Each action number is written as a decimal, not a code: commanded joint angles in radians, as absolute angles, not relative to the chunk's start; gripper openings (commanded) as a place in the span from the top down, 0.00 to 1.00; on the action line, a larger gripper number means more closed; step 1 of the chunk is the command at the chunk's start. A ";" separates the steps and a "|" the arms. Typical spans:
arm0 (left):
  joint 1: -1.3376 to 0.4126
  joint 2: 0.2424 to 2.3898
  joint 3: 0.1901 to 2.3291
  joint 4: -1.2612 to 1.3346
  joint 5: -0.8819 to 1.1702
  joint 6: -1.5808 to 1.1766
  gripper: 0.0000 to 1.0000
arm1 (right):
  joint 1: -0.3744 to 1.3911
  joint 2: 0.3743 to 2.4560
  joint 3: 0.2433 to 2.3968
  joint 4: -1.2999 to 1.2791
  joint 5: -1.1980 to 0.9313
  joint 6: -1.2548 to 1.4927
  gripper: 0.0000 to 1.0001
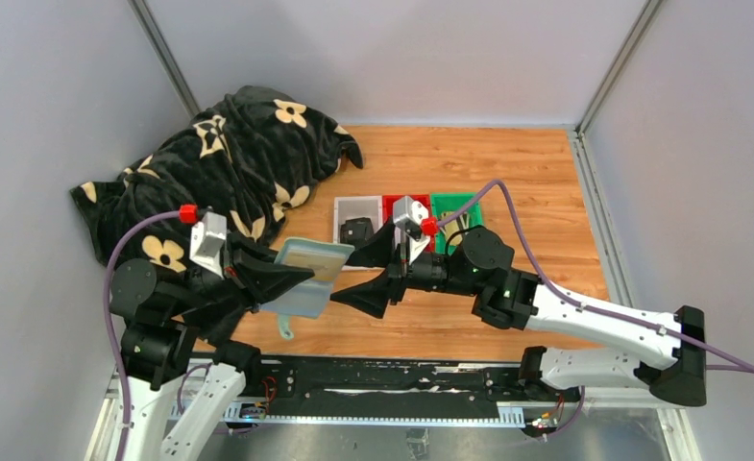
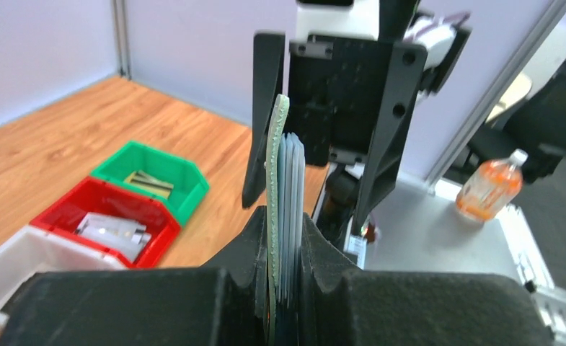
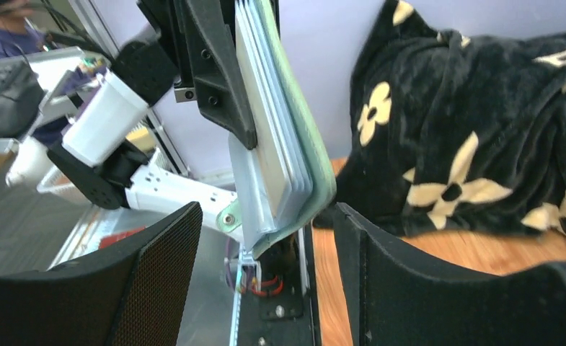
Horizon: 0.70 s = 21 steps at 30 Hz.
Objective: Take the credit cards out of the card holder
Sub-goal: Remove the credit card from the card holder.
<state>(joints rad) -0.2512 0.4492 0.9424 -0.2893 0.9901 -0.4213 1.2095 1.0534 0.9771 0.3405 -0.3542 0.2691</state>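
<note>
robot lab cell: grey partition walls (image 1: 401, 58), aluminium framing (image 1: 168, 58), office chair (image 2: 546, 122) beyond (drink bottle (image 2: 485, 191) nearby).

Our left arm (image 1: 147, 288) rises folded from its base at the near left, wrist turned inward, and our left gripper (image 1: 291, 280) points right with its fingers (image 2: 323, 256) pinched tight on the card holder (image 1: 317, 259), one on each face, holding it upright on edge. Our right arm (image 1: 584, 312) stretches high above the table from the near right toward the left. Our right gripper (image 1: 349, 279) faces the left one with jaws spread wide at the holder's free edge, and we cannot tell whether they touch it.
</note>
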 commanded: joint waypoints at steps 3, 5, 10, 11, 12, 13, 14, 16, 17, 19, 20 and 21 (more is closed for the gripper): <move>-0.254 0.449 0.953 -0.024 0.913 -0.711 1.00 | 1.200 1.065 0.906 0.710 -0.319 0.404 0.30; -0.253 0.445 0.960 -0.031 0.915 -0.720 1.00 | 1.189 1.073 0.895 0.754 -0.316 0.438 0.31; -0.254 0.440 0.956 -0.044 0.921 -0.733 1.00 | 1.160 1.133 0.894 0.930 -0.383 0.564 0.42; -0.253 0.440 0.951 -0.046 0.921 -0.740 1.00 | 1.157 1.147 0.901 0.950 -0.390 0.584 0.45; -0.254 0.438 0.945 -0.045 0.921 -0.747 1.00 | 1.154 1.162 0.910 0.959 -0.398 0.599 0.51; -0.254 0.436 0.941 -0.043 0.921 -0.753 1.00 | 1.152 1.175 0.920 0.964 -0.407 0.615 0.56; -0.253 0.436 0.940 -0.045 0.919 -0.755 1.00 | 1.150 1.186 0.927 0.968 -0.414 0.624 0.62; -0.253 0.436 0.943 -0.051 0.919 -0.748 1.00 | 1.143 1.201 0.936 0.970 -0.430 0.648 0.77; -0.254 0.436 0.946 -0.057 0.918 -0.743 1.00 | 1.136 1.204 0.938 0.965 -0.438 0.669 0.86; -0.253 0.445 0.952 -0.099 0.915 -0.722 0.92 | 1.107 1.192 0.940 0.905 -0.447 0.704 1.00; -0.253 0.451 0.955 -0.134 0.917 -0.704 0.75 | 1.092 1.179 0.945 0.852 -0.455 0.720 1.00; -0.253 0.465 0.962 -0.180 0.923 -0.680 0.56 | 1.060 1.168 0.954 0.792 -0.473 0.729 1.00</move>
<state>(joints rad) -0.2512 0.4480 0.9417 -0.0975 0.9180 -0.7261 1.1332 1.2018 0.9092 0.8886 -0.4267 0.6426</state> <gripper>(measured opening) 0.172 0.059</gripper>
